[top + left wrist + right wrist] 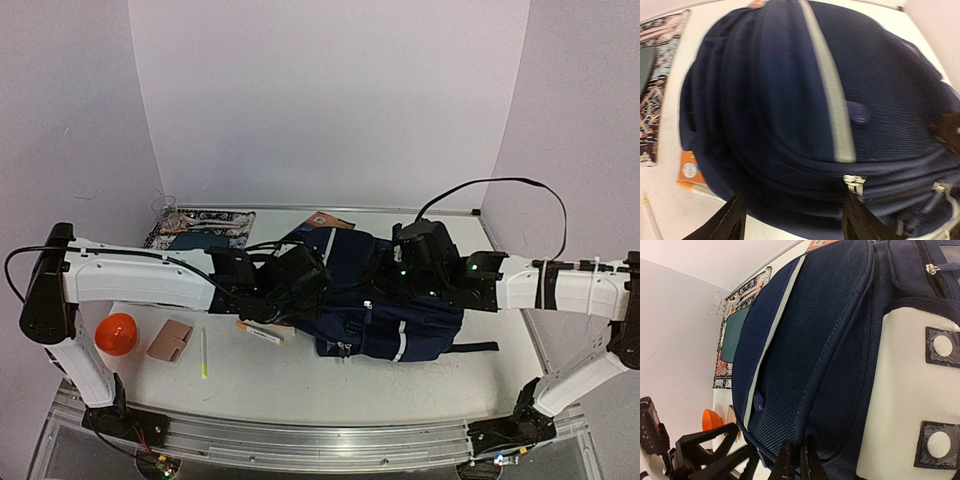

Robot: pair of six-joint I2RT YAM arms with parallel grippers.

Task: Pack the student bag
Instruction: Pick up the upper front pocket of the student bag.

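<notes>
The student bag (390, 312), navy with grey-white stripes, lies in the middle of the table. It fills the left wrist view (790, 100), where a silver zipper pull (855, 183) shows near its lower edge. My left gripper (792, 225) is open, its fingers (729, 222) straddling the bag's near edge without touching it. It meets the bag's left side in the top view (300, 282). My right gripper (797, 462) is shut, pinching a seam fold of the bag's mesh side panel (805, 365). It sits over the bag's top (405, 272).
A patterned mat (198, 228) lies at the back left. An orange book (690, 172) pokes out from under the bag. Left of the bag are a marker (260, 333), a yellow-green pen (203, 352), a tan case (170, 340) and an orange ball (117, 333).
</notes>
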